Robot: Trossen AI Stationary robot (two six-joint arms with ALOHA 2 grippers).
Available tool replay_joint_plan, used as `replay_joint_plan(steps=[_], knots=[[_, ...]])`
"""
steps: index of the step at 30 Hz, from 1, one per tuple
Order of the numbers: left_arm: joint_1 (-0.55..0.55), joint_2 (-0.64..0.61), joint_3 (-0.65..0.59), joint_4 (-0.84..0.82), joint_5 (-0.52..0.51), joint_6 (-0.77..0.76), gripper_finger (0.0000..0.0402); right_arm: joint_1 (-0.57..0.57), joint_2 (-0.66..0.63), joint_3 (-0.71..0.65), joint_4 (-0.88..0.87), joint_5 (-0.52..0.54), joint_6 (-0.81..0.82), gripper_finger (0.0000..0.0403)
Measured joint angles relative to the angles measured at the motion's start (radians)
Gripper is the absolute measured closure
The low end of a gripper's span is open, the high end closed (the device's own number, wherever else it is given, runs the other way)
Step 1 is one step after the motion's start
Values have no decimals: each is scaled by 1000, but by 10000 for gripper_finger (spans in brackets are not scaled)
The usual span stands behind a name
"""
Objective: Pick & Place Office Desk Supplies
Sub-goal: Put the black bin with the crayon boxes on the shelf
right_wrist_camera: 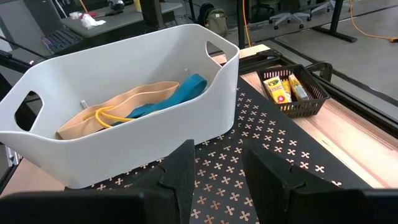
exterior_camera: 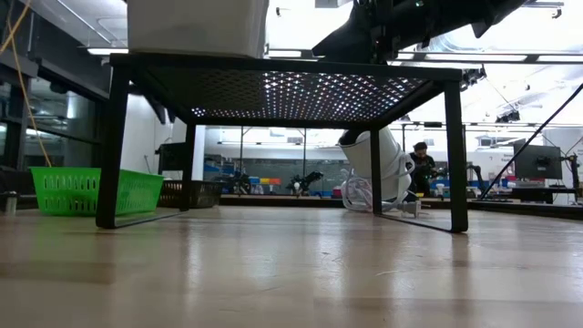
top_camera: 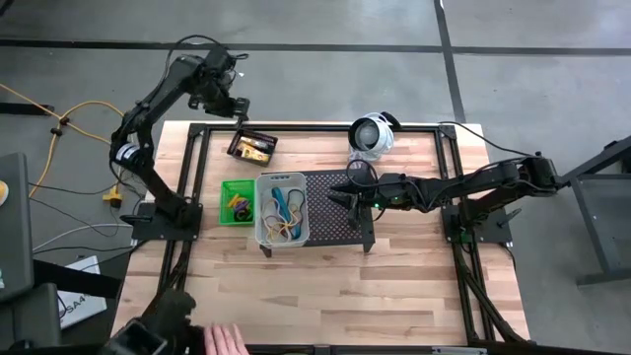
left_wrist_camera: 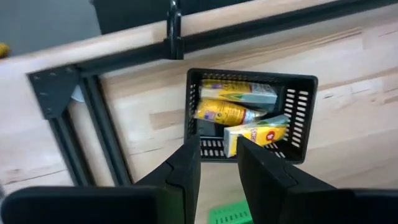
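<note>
Bench (top_camera: pixel 325 286), light wood, carries everything. Black perforated stand (top_camera: pixel 335 212) sits mid-bench; used as landmark.

White bin (top_camera: pixel 282 209) rests on the stand's left end, holding tan, blue and yellow bands, probably raised there to sort from. Green bin (top_camera: pixel 237 201) on the bench just left of the stand, loops inside. Black bin (top_camera: pixel 252 146) beyond the stand's left corner, holding yellow tubes.

Right gripper (top_camera: pixel 342 194) hovers over the stand's top, facing the white bin; fingers (right_wrist_camera: pixel 180 180) partly apart, nothing held.

Left gripper (top_camera: pixel 240 116) hangs above the black bin, likely lining up on the tubes; fingers (left_wrist_camera: pixel 183 177) partly apart, empty.
</note>
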Motion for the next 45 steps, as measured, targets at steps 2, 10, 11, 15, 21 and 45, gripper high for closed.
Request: replay_joint_plan(steps=[2, 10, 11, 15, 21, 45], knots=[[29, 24, 0, 3, 55, 24, 302, 0, 0, 0, 0, 0, 0, 282], [15, 82, 0, 3, 2, 110, 302, 0, 0, 0, 0, 0, 0, 282], [4, 86, 0, 4, -22, 110, 302, 0, 0, 0, 0, 0, 0, 282], [-32, 90, 0, 18, -47, 80, 302, 0, 0, 0, 0, 0, 0, 282], [-61, 90, -9, 19, -126, 9, 302, 0, 0, 0, 0, 0, 0, 282], [56, 91, -286, 269, 43, 17, 302, 0, 0, 0, 0, 0, 0, 282]])
